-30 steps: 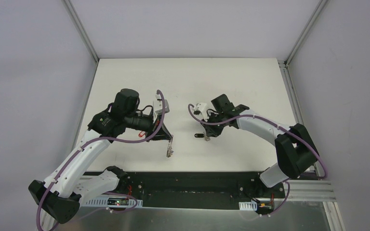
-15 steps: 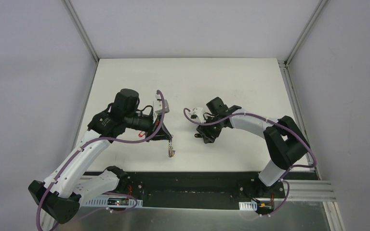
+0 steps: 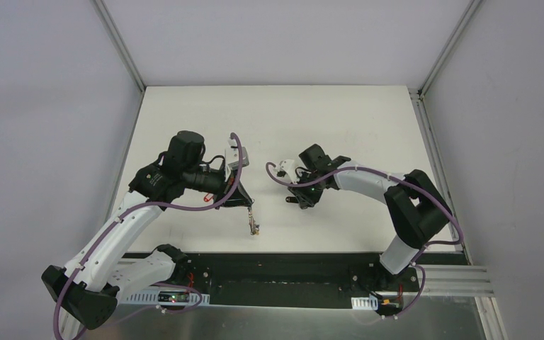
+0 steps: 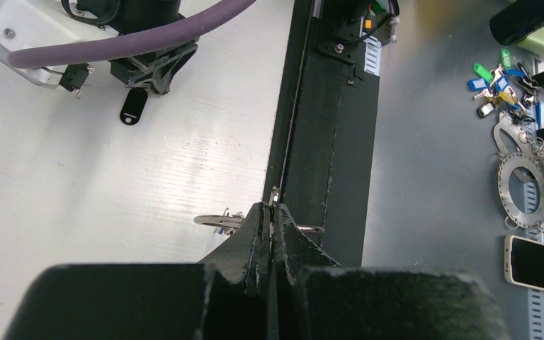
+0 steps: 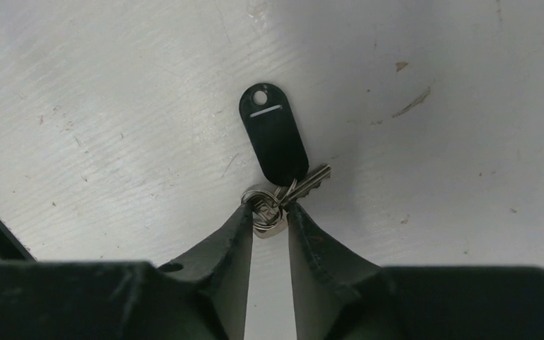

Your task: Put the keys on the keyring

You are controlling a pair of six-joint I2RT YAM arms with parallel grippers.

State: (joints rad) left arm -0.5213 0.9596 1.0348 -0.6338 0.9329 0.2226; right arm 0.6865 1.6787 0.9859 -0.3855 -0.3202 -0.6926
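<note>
A small silver key point(image 5: 269, 225) with a black plastic tag point(image 5: 273, 138) lies flat on the white table. My right gripper point(image 5: 269, 211) is down at the table, its two fingertips pressed against either side of the key's head and small split ring. From above, the black tag point(image 3: 291, 199) pokes out left of the right gripper point(image 3: 299, 200). My left gripper point(image 4: 270, 209) is shut on the thin silver keyring point(image 4: 212, 220), held edge-on above the table. In the top view, the keyring point(image 3: 253, 225) hangs with its keys below the left gripper point(image 3: 248, 204), near the front edge.
A black rail point(image 4: 326, 127) runs along the table's near edge. Beyond it on the grey bench lie a bunch of coloured-tag keys point(image 4: 499, 81), a toothed metal disc point(image 4: 524, 180) and a phone point(image 4: 538, 262). White walls enclose the table.
My right gripper moved down over the black-tagged key, opened, then closed on the key's head. The left arm held still while the hanging keyring swung slightly.
</note>
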